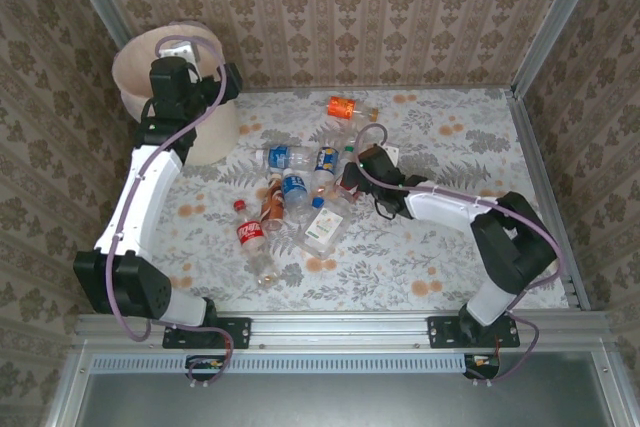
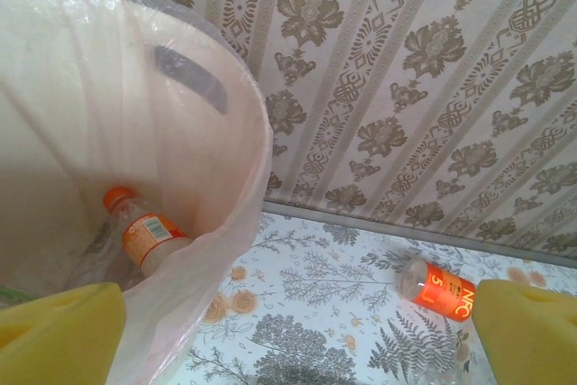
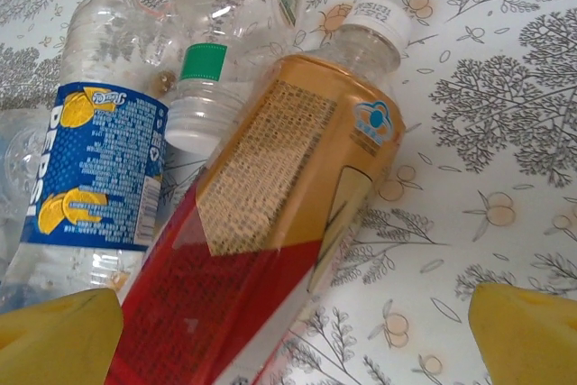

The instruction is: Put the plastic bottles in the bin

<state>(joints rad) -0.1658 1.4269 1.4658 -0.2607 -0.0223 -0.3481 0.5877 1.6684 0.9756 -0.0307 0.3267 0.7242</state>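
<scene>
Far left, at the back corner of the table [image 1: 450, 247]: a tall cream bin [image 1: 130, 62] with a thin pink bag [image 2: 230, 250] inside. Down in the bin, one bottle with an orange cap [image 2: 144, 233], lying tilted against the bag.

Right over the bin's rim: the left tool [image 1: 200, 72], spread wide and holding nothing. Seen from the left wrist, yellow fingers [image 2: 54, 335] in the two bottom corners, well apart.

Next, on the table near the back wall: a bottle with an orange label [image 1: 345, 105], lying on its side, alone, apart from the rest.

In the middle of the table: a pile of bottles [image 1: 300, 182], all lying down and touching, with red, blue and white labels. Nearer the front, a bottle with a red label [image 1: 250, 235], and beside it a flat bottle with a white label [image 1: 322, 232].

At the right end of the pile: the right tool [image 1: 358, 169], down low, spread wide, gripping nothing.

Seen from the right wrist, left to right:
- a clear bottle with a blue label [image 3: 99, 169], lying down
- behind it, a clear bottle with a green band [image 3: 216, 69]
- a gold and red bottle [image 3: 288, 205] with a white cap, lying slanted between the yellow fingertips [image 3: 59, 340] and leaning on the blue one

Fingertips touching that bottle or not: cannot tell.
</scene>
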